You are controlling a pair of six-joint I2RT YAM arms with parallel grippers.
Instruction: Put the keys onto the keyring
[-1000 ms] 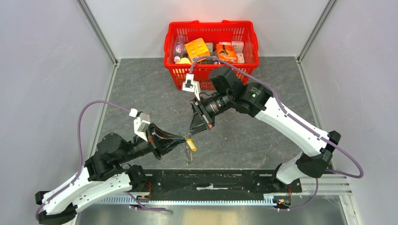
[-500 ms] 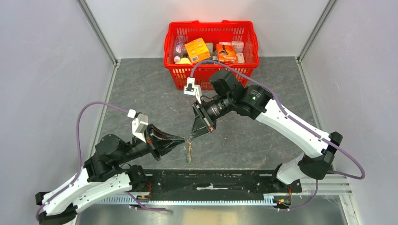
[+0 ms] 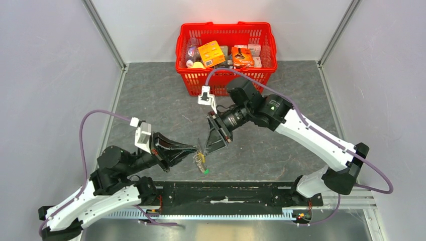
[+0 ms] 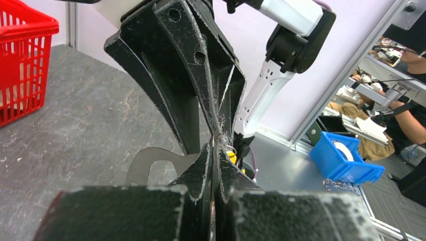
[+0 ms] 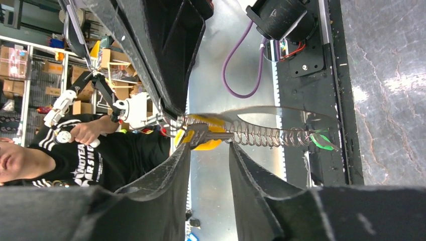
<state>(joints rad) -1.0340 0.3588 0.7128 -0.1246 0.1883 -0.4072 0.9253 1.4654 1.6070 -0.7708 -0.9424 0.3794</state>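
My left gripper (image 3: 197,148) is shut on the thin metal keyring (image 5: 170,120) and holds it above the table. From the ring hang the yellow-orange key (image 5: 201,121), a coiled metal chain (image 5: 266,135) and the green key (image 5: 321,141); in the top view the chain (image 3: 200,160) dangles with the green tag (image 3: 205,170) lowest. My right gripper (image 3: 205,146) is open, its fingertips (image 5: 183,150) right at the yellow key. In the left wrist view my shut gripper (image 4: 217,145) meets the right fingers, with the yellow key (image 4: 231,156) just behind. I cannot make out the fabric strap.
A red basket (image 3: 226,80) full of packaged goods stands at the back centre, just behind the right arm; it also shows in the left wrist view (image 4: 20,75). A black rail (image 3: 226,193) runs along the near edge. A blue bin (image 4: 341,160) sits off the table.
The left arm has risen a little. The hanging bundle has turned: the yellow tag showed below the grippers before, now the chain and green tag hang lowest.
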